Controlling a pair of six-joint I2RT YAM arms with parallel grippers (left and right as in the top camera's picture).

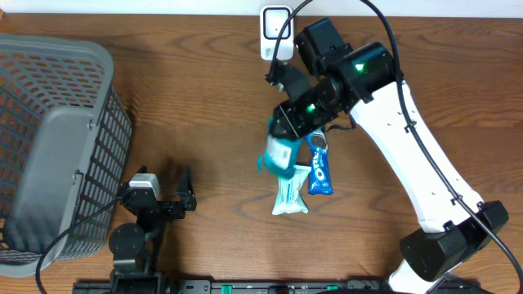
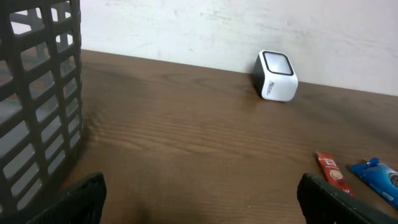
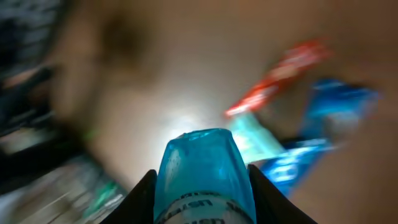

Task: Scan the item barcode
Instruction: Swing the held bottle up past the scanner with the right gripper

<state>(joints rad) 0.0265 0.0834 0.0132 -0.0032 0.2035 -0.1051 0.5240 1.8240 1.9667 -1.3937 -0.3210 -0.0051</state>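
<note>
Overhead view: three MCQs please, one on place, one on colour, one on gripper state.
1. Where is the scanner?
A. on the table, at its far edge
B. on the floor
C. hanging from a hook

2. Colour of the item in the right gripper?
A. red
B. blue-teal
C. yellow

3. State of the left gripper?
A. shut on a packet
B. open, empty
C. shut, empty

Answers:
1. A: it sits on the wood at the far edge.
2. B: the right wrist view shows blue-teal plastic between the jaws.
3. B: its jaws stand wide, with only bare table between.
</note>
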